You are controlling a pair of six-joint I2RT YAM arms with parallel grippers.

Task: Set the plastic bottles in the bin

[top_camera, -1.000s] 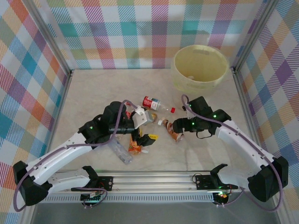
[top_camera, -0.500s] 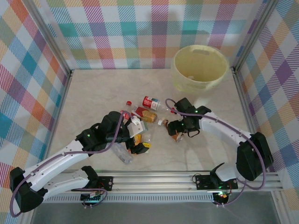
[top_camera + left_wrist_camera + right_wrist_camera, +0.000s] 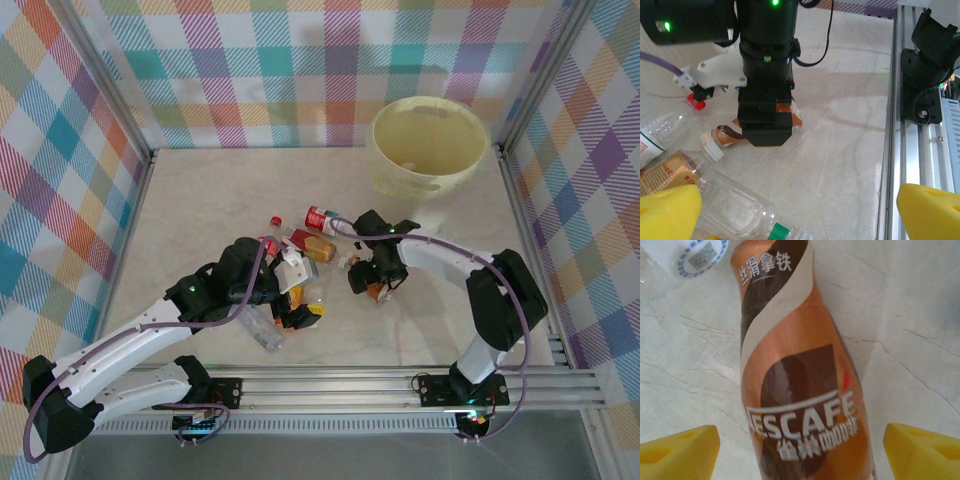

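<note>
Two sets of jaws stand open. The right jaws straddle a brown-labelled bottle (image 3: 795, 390) lying on the tabletop (image 3: 910, 315), yellow pads (image 3: 680, 455) clear of it on both sides, apparently lined up to pinch. The left jaws gape empty over the heaped plastic bottles (image 3: 318, 247). The bin (image 3: 420, 175) stands upper right.

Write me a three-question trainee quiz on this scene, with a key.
1. True or false: the right end effector is clamped on the brown-and-orange-labelled plastic bottle.
2. In the top view, the large round pale yellow plastic bin stands: A near left, B far right, C centre.
3. Fill in: the brand printed on that bottle is ____.
Key: 1 false, it straddles the bottle with gaps on both sides; 2 B; 3 Nescafe.
</note>
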